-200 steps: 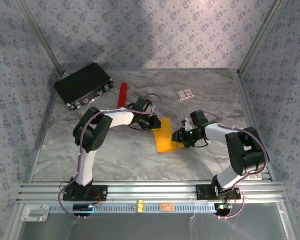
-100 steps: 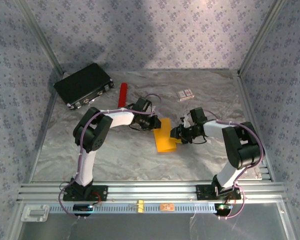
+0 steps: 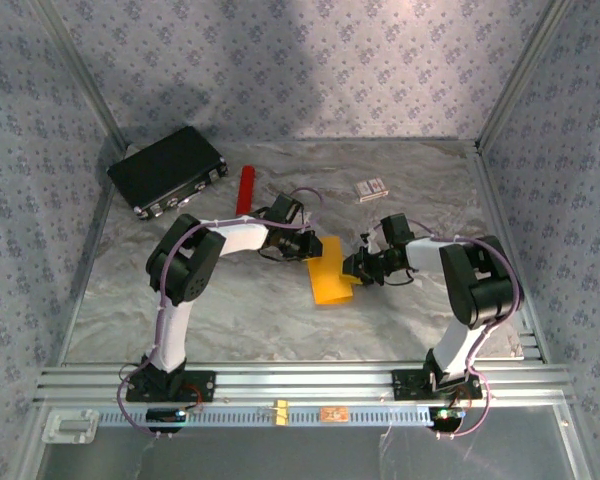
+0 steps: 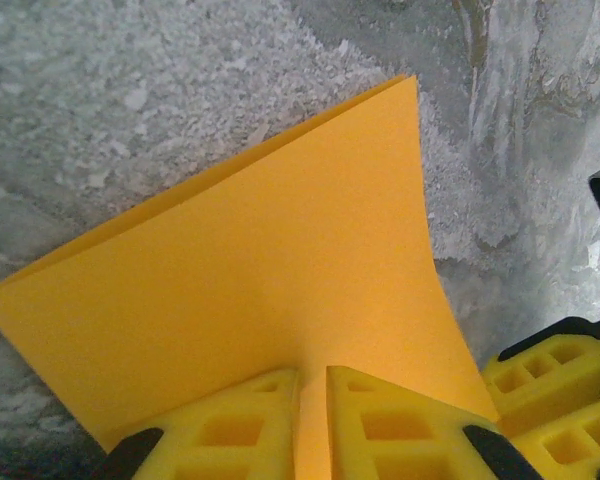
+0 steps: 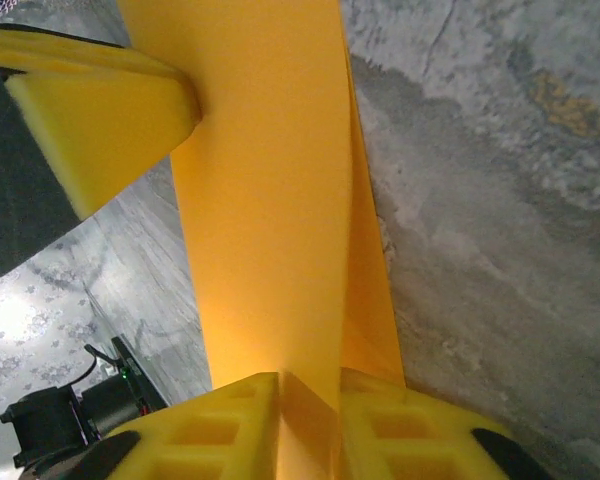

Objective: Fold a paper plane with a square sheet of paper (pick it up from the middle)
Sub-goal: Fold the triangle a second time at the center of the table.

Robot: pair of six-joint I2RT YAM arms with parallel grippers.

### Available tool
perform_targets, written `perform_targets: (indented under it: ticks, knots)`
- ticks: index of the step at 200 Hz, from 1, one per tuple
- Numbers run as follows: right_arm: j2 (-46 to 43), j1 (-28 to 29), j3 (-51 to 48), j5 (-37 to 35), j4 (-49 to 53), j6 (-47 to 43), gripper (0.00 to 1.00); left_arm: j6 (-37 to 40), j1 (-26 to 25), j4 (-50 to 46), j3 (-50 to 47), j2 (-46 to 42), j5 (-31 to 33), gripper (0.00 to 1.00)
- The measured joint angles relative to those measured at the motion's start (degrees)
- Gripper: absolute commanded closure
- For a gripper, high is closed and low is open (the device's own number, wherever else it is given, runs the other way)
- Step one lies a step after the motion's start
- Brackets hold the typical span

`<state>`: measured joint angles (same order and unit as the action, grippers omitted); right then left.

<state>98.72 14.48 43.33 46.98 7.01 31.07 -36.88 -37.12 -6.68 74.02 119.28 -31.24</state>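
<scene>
**Both grippers at the folded orange sheet**

The left gripper (image 4: 313,385) has its yellow foam fingers pressed almost together, resting part open on the thin orange-yellow sheet of paper (image 4: 250,270). The right gripper (image 5: 280,388) is still closing on the sheet (image 5: 265,200), which runs up from between its two fingers. In the right wrist view the paper shows two layers, one lying over the other.

From above, the left gripper (image 3: 315,247) is at the sheet's far end and the right gripper (image 3: 352,268) is at its right side. The sheet (image 3: 330,277) is a narrow upright strip between them, near the middle of the grey marbled table (image 3: 230,310).

A red cylinder (image 3: 245,189) lies toward the far edge, left of centre. A black rectangular case (image 3: 168,170) sits in the far left corner. A small white-and-red box (image 3: 371,188) lies near the far edge, right of centre, well apart from the paper.
</scene>
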Motion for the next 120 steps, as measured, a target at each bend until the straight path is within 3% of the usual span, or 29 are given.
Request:
perform_targets:
  ticks: [39, 73, 120]
  knots:
    - [0.07, -0.07, 0.11, 0.02, -0.17, -0.20, 0.88, 0.00, 0.00, 0.50, -0.11, -0.02, -0.48, 0.81]
    - [0.07, -0.15, 0.11, -0.17, -1.01, 0.07, 0.92, 0.33, -0.20, 0.94, -0.98, -1.62, -0.24, 0.60]
    - [-0.59, 0.55, -0.81, -3.17, -4.17, 3.98, 0.93, 1.81, -3.15, 1.79, -6.71, -13.55, 6.23, 0.54]
